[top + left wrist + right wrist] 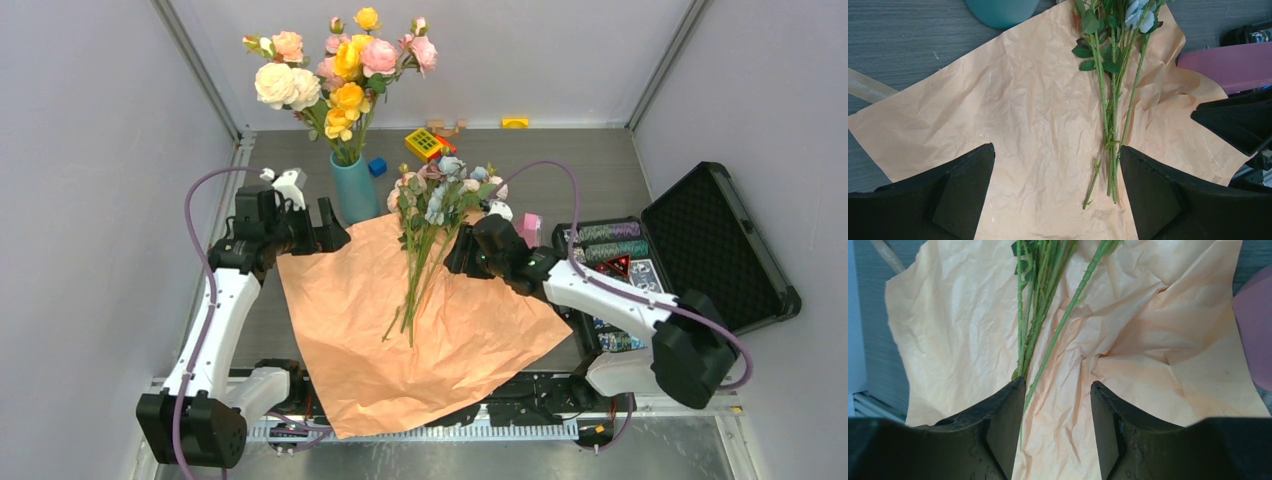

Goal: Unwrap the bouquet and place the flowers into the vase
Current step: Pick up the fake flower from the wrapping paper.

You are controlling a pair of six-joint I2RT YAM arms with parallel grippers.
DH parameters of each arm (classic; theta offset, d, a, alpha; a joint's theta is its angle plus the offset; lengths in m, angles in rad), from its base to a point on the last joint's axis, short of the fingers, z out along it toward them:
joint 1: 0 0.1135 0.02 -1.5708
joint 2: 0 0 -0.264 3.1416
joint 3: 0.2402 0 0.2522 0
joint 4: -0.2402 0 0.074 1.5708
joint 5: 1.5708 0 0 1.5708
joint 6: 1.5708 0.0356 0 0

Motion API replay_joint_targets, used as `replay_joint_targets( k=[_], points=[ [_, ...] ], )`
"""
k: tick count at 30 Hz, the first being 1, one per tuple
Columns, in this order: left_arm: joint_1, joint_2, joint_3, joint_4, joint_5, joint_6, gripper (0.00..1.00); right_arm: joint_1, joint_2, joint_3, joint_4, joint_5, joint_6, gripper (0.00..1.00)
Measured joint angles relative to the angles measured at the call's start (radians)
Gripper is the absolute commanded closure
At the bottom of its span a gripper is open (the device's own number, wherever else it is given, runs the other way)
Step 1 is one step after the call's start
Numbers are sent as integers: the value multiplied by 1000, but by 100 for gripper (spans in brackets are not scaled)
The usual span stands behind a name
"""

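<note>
The bouquet lies unwrapped. Its tan-orange paper (350, 330) is spread flat on the table. The flowers (432, 195) rest on it, blooms toward the back and green stems (1110, 125) pointing to the front. The teal vase (352, 187) stands just beyond the paper's back left corner. My left gripper (1056, 147) hovers open over the paper beside the vase, with the stem ends by its right finger. My right gripper (1057, 382) is right of the stems (1035, 315), jaws partly apart, with one thin stem along the inner side of its left finger and nothing gripped.
Tall pink, peach and yellow roses (345, 70) fill the vase. A pink box (528, 228) sits by the right gripper. An open black case (700, 250) lies at the right. A yellow toy (423, 143) and a blue cube (377, 167) sit behind. A tan ribbon strip (868, 87) lies left of the paper.
</note>
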Motion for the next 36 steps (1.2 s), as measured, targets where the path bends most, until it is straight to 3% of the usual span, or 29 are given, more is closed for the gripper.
replay_joint_targets(
  k=[13, 36],
  points=[
    [0, -9, -11, 0, -13, 2, 2, 14, 331, 66, 147, 105, 69, 47],
    [0, -6, -11, 0, -13, 3, 4, 9, 512, 153, 237, 163, 104, 63]
  ],
)
